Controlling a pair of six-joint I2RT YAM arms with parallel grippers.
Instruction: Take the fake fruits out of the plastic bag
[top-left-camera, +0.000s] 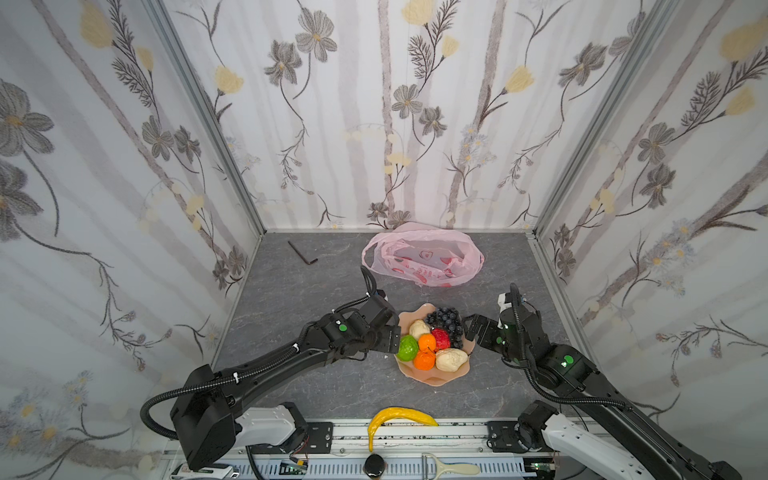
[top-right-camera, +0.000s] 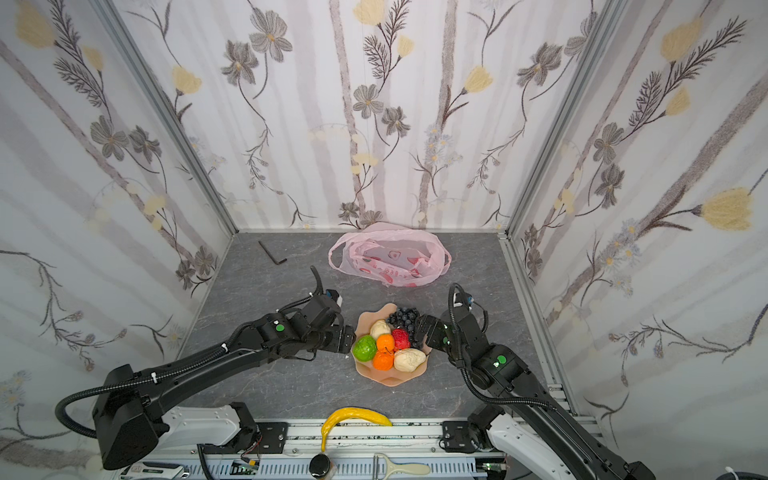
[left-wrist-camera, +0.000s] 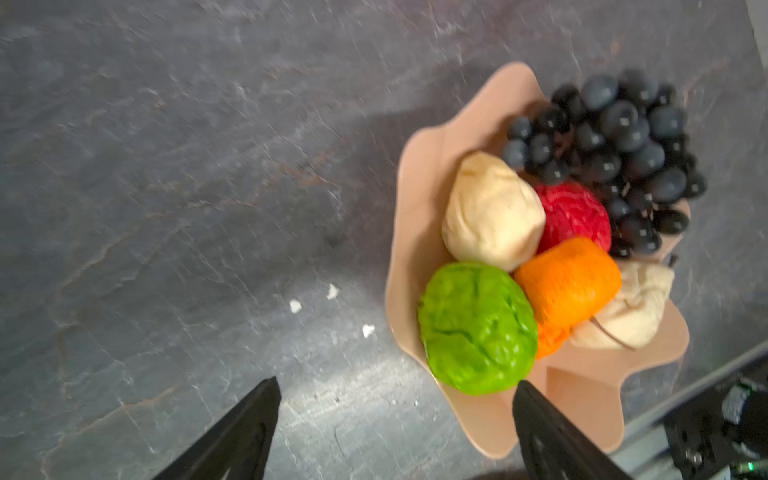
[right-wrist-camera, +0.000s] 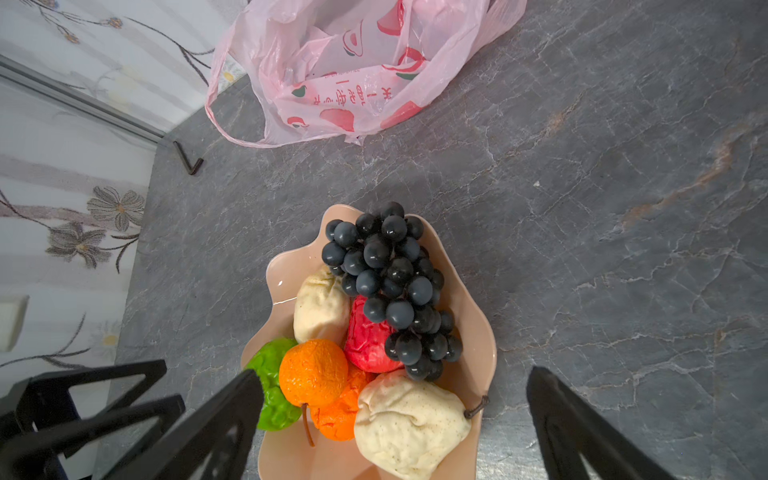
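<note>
Bag (top-left-camera: 422, 257) behind dish (top-left-camera: 432, 380) w/ 7 fruits (top-left-camera: 451, 359); banana (top-left-camera: 399, 415) in front.

A: Where do the fake fruits (top-right-camera: 384, 343) lie?
B: Heaped in a peach dish (top-right-camera: 386, 379), grape bunch (top-right-camera: 402, 318) included, between the left gripper (top-right-camera: 351, 338) and right gripper (top-right-camera: 420, 330).
A: And the plastic bag (top-right-camera: 390, 257)?
B: Near the back wall (top-right-camera: 395, 166), well apart. A yellow banana (top-right-camera: 353, 417) lies at the front edge of the table (top-right-camera: 270, 299).

The thin pink bag (top-left-camera: 424, 255), printed with red strawberries, lies crumpled and open-mouthed well behind the dish (top-left-camera: 432, 380). Piled in the dish are dark grapes (top-left-camera: 446, 322) at the back, a red ball (top-left-camera: 441, 338), two orange balls (top-left-camera: 427, 343), two beige lumps (top-left-camera: 451, 359) and a green ball (top-left-camera: 407, 348) at its left edge. A yellow banana (top-left-camera: 399, 417) lies apart, in front of the dish.
</note>
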